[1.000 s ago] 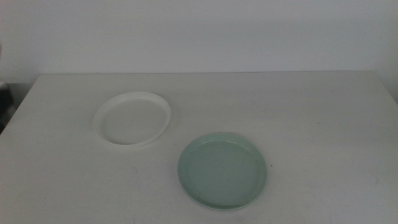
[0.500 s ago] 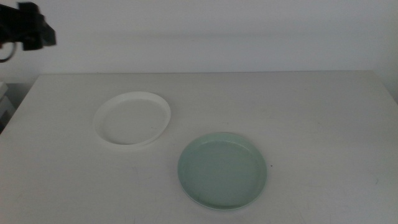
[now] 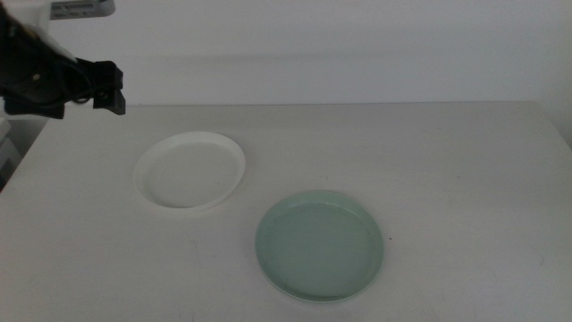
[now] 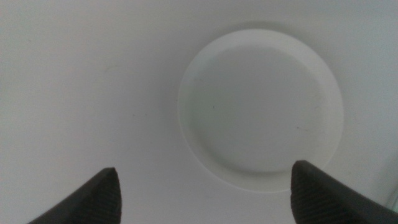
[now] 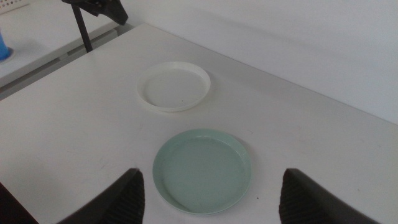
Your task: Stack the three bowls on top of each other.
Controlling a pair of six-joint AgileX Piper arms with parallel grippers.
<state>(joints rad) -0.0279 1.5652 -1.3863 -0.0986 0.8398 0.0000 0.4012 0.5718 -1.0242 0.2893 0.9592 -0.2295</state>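
- there is a white bowl on the far left part of the table, and a mint green bowl nearer the front, a bit to the right of it. they sit near each other but do not touch.
- i can only see two bowls. the grey one is not in any of these pictures.
- the left gripper hangs up in the air at the far left, above the table's back corner. it is not touching anything.
- from its own camera, the left gripper has its jaws spread wide apart and holds nothing. the white bowl lies right below it.
- the right gripper waits back on its own side, high above the table. its jaws are spread wide too, with nothing in them. the mint green bowl is just in front of it.
- i think the step now is to go down and pick up the white bowl.
- to do it well, the left gripper should come down over the rim, with one jaw inside the bowl and one outside.
- the rim is low and thin, so it should go down slowly and pinch firmly.
- then lift it flat, so it does not tip or slide out.
- set it in the middle of the mint green bowl, not on its edge.
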